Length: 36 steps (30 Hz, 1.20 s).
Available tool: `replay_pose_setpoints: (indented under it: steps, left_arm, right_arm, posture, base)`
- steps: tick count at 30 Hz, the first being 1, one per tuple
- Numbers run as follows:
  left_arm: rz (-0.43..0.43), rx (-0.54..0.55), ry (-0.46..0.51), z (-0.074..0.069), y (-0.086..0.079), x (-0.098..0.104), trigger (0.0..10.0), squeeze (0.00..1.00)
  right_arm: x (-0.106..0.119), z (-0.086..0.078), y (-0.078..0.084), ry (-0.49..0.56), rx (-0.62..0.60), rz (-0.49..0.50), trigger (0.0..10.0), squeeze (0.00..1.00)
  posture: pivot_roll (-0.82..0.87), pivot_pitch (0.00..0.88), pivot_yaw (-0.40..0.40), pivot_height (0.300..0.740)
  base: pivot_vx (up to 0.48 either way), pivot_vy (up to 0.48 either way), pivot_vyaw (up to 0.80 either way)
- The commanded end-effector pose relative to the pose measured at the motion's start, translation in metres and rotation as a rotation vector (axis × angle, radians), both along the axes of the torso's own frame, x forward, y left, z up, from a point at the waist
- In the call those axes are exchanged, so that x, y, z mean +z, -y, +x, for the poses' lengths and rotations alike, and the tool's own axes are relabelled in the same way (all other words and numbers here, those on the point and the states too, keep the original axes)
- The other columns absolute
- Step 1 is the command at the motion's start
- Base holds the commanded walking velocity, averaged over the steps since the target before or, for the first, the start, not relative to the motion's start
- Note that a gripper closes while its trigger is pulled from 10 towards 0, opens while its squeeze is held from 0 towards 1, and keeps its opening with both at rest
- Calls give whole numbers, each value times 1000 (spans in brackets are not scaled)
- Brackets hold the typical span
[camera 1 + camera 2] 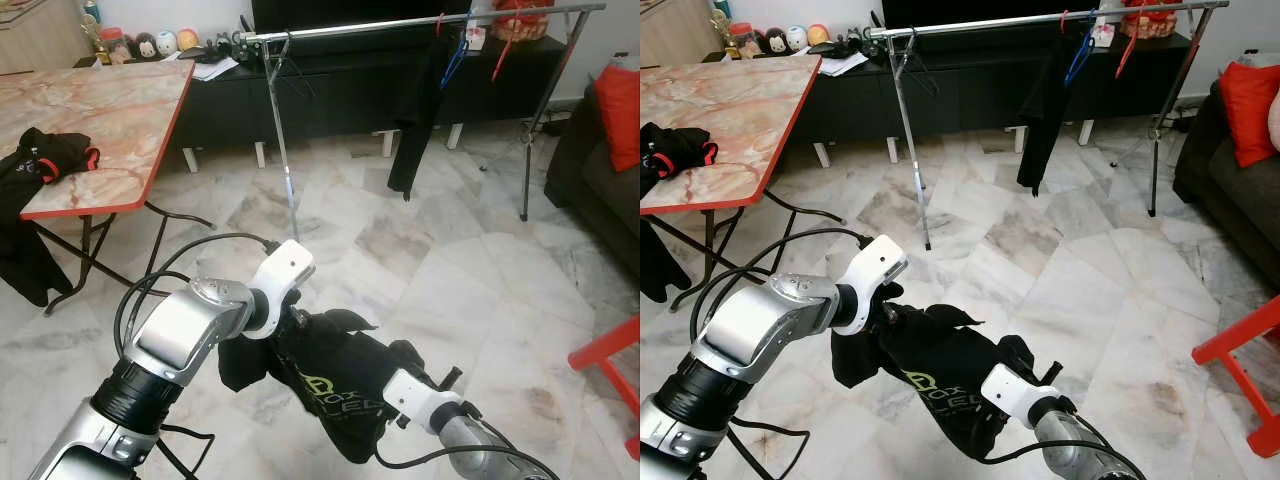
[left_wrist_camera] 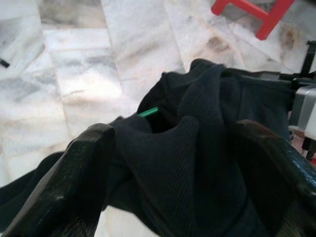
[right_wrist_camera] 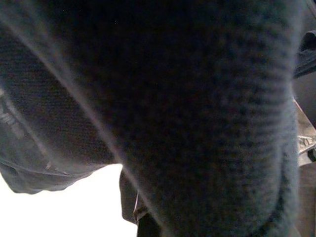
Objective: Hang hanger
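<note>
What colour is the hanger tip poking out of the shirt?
Green hanger tip, clearest in left wrist view.

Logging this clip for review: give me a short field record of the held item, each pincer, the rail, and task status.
held item: black garment with a green hanger tip poking out
left pincer: fingers astride the garment's bunched fabric
right pincer: buried in the garment, state unclear
rail: clothes rack stands ahead across the marble floor, a dark garment and coloured hangers on it
nearby: table at left with another dark garment on it
status: not yet hung
</note>
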<state>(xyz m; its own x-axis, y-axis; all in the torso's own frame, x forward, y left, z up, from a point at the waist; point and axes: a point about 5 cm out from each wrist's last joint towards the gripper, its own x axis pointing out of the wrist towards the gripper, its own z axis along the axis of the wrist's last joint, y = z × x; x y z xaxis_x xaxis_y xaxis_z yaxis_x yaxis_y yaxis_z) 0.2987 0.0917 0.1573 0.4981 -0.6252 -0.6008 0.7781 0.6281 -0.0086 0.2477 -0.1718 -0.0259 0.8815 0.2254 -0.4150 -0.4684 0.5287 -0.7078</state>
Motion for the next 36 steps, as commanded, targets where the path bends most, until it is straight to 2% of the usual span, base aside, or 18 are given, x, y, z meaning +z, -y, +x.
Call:
replay_pose_setpoints:
  steps: [1,5,6,7,8,10,15,16,17,18,33,36]
  left_arm:
    - [37,10,2,1,-3,2,10000,0]
    - [55,25,-14,1,-5,2,9804,0]
    - [63,23,-25,-1,-6,1,9373,0]
    - [65,20,-31,-1,-7,1,4235,0]
    - [66,18,-35,-2,-7,1,4235,0]
    - [71,22,-37,-2,-8,0,0,0]
    - [70,33,-42,-1,-9,-1,0,0]
    - [72,36,-41,0,-9,-1,353,0]
    - [73,39,-41,1,-10,-1,8745,0]
    - [74,41,-40,1,-10,0,10000,0]
    - [108,-24,-34,-4,-7,-2,10000,0]
    - [147,-48,1,-6,-6,-5,10000,0]
  right_arm:
    - [2,3,-3,21,7,-3,0,0]
    - [0,1,-3,18,6,-19,0,0]
    - [-1,0,-2,14,5,-25,0,0]
    - [-2,0,-2,13,4,-26,0,0]
    - [-2,0,-2,13,4,-26,0,0]
    - [-2,0,-2,13,3,-30,0,0]
    - [-2,0,-1,14,-1,-33,0,0]
    - [-2,0,-1,14,-2,-33,0,0]
    - [-2,0,0,15,-3,-33,0,0]
    - [-2,0,0,14,-4,-34,0,0]
    - [-3,0,2,4,-9,-34,0,0]
    - [-2,0,2,4,-10,-35,0,0]
  posture:
    - [34,0,44,740]
    - [35,0,44,740]
    - [35,0,44,740]
    - [35,0,44,740]
    - [38,0,44,740]
    - [38,0,44,740]
    - [36,0,46,740]
    - [35,0,46,740]
    - [36,0,46,740]
    - [36,0,46,740]
    - [39,4,47,740]
    - [40,4,47,740]
  base:
    - [0,0,0]
    - [0,0,0]
    - [0,0,0]
    - [0,0,0]
    - [0,0,0]
    - [0,0,0]
    - [0,0,0]
    - [0,0,0]
    - [0,0,0]
    - [0,0,0]
    - [0,0,0]
    - [0,0,0]
